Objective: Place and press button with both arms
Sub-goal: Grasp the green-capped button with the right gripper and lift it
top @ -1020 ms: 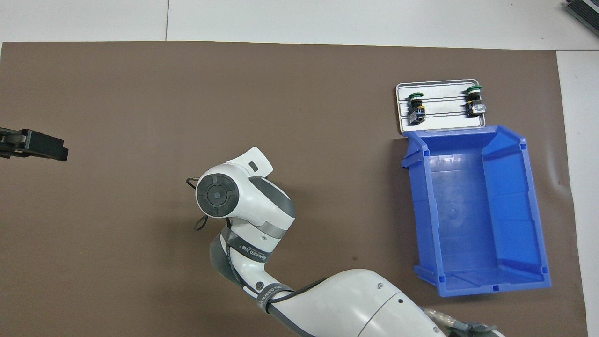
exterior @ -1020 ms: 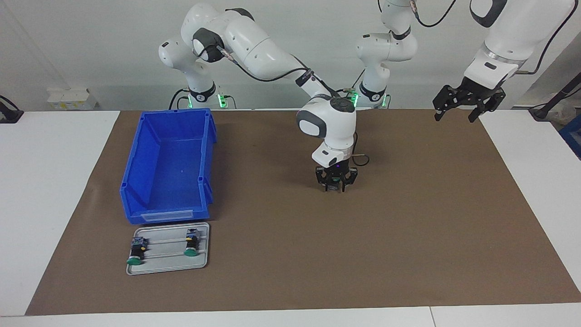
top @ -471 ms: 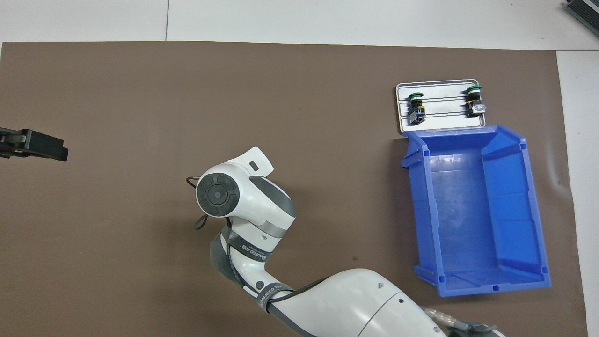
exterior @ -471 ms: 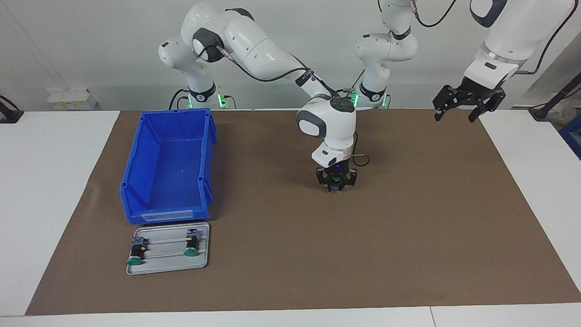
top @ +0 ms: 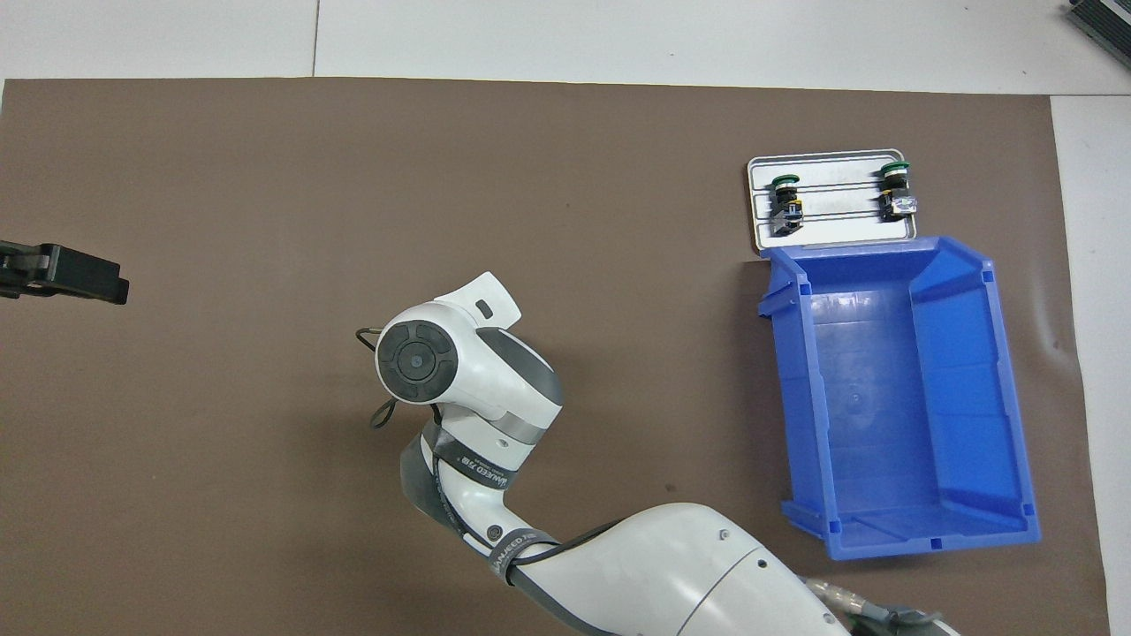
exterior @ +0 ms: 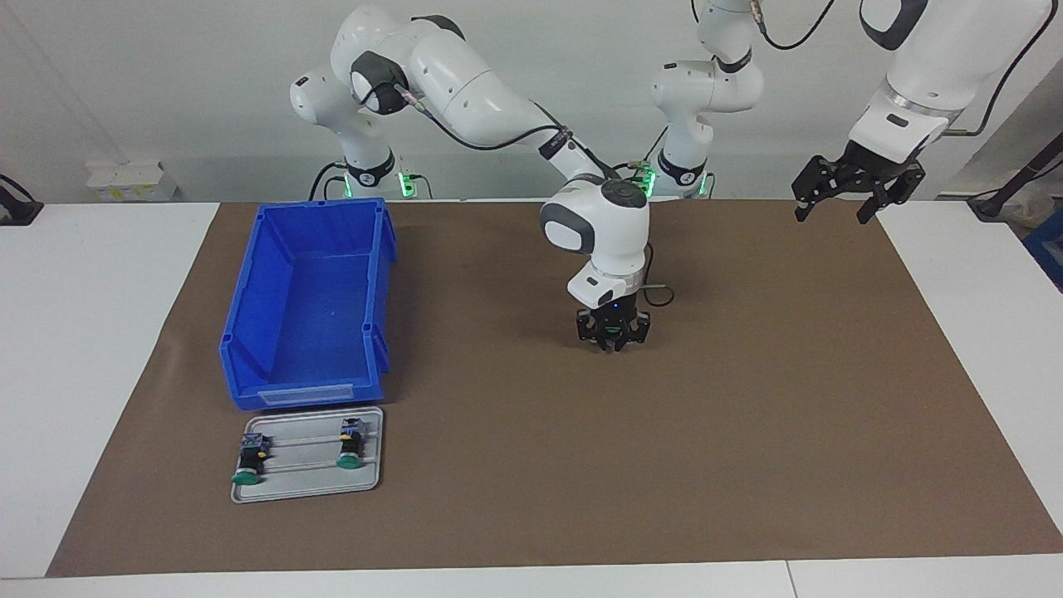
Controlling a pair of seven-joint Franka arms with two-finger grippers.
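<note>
My right gripper [exterior: 613, 339] points straight down at the middle of the brown mat [exterior: 747, 415]. Its fingers are drawn in around the button [exterior: 612, 329], of which only a bit of green shows between them, low at the mat. In the overhead view the right wrist [top: 417, 362] hides both gripper and button. My left gripper [exterior: 855, 189] hangs open and empty in the air over the mat's edge at the left arm's end, where that arm waits. The overhead view shows only part of the left gripper [top: 66, 274].
Two more green-capped buttons [exterior: 248, 461] [exterior: 350, 444] lie on a grey tray [exterior: 369, 473] near the mat's edge farthest from the robots. A blue bin [exterior: 307, 307] stands empty beside the tray, nearer to the robots. The bin [top: 892, 389] and tray [top: 848, 230] sit at the right arm's end.
The right gripper's fingers have closed in from a wider spread, and its wrist has shifted slightly. The left arm has not moved.
</note>
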